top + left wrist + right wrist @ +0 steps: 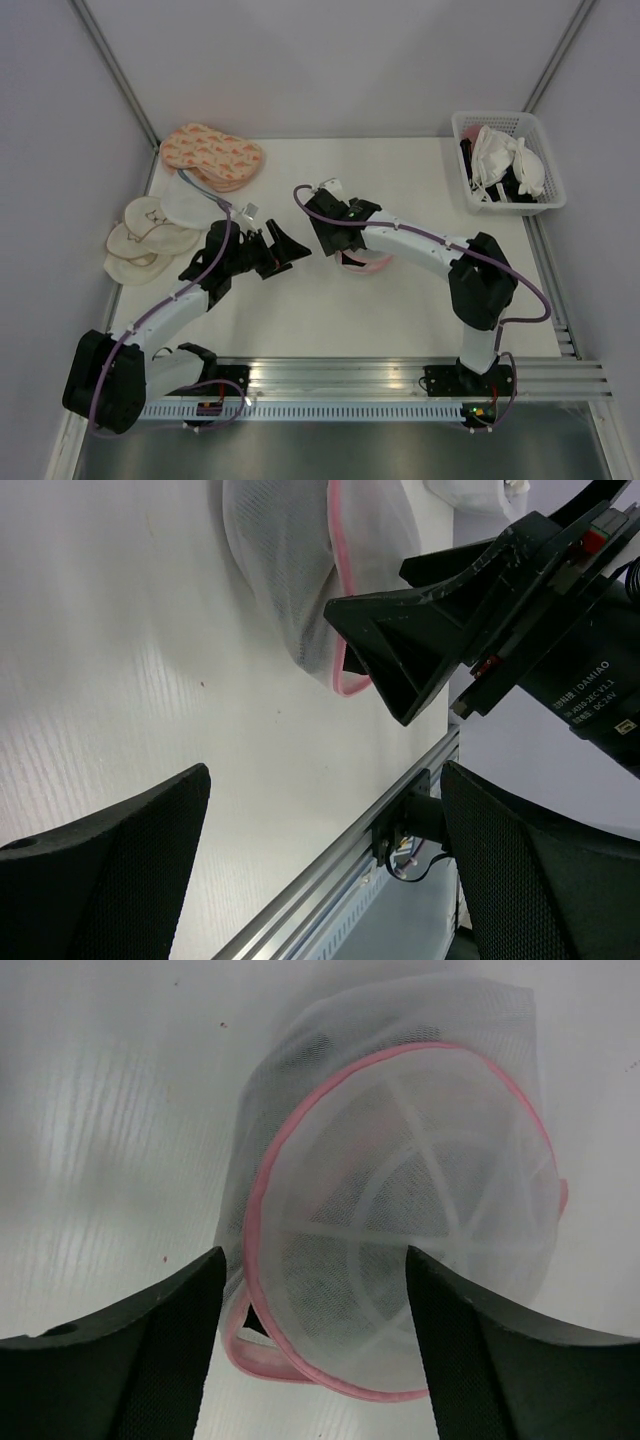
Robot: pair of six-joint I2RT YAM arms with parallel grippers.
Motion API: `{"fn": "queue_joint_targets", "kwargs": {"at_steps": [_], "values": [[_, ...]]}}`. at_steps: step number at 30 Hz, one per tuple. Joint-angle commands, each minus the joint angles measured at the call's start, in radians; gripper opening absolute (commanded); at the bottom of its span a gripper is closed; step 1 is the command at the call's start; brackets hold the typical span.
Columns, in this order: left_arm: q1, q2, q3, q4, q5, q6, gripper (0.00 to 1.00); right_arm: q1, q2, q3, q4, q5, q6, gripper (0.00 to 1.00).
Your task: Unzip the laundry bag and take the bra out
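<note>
Laundry bag (400,1210) on edge, ribbed face toward spread-apart right tool (315,1260), left tool (325,775) also spread apart

The laundry bag (400,1210) is shown in white mesh, edged with a pink rim and crossed by white spoke-like ribs. The table (330,310) is white. The flat pads (210,155) are peach, patterned with darker orange marks. The round pads (150,235) are cream. White and black garments are seen in a white basket (520,206). The left tool (288,256) and right tool (315,1260) are black.
</note>
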Motion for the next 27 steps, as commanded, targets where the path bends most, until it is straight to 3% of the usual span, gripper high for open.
{"fn": "queue_joint_targets", "kwargs": {"at_steps": [1,11,23,24,26,27], "values": [[0.008,-0.012,-0.010,0.024,0.007,-0.023,0.99,0.013,0.015,0.058,-0.072,0.151,0.034,0.76],[0.008,0.026,-0.021,0.071,0.044,-0.033,0.99,0.024,-0.047,0.038,-0.133,0.293,0.080,0.62],[0.006,0.025,0.022,0.067,0.064,-0.027,0.99,0.021,-0.224,-0.049,-0.237,0.515,0.271,0.18],[0.005,0.037,0.031,0.075,0.079,-0.027,0.99,0.015,-0.237,-0.072,-0.248,0.528,0.294,0.15],[-0.001,0.058,0.074,0.077,0.098,-0.019,0.99,-0.026,-0.277,-0.103,-0.288,0.557,0.336,0.01],[-0.015,0.083,0.093,0.077,0.102,-0.013,0.98,-0.045,-0.292,-0.141,-0.300,0.566,0.382,0.00]]}}
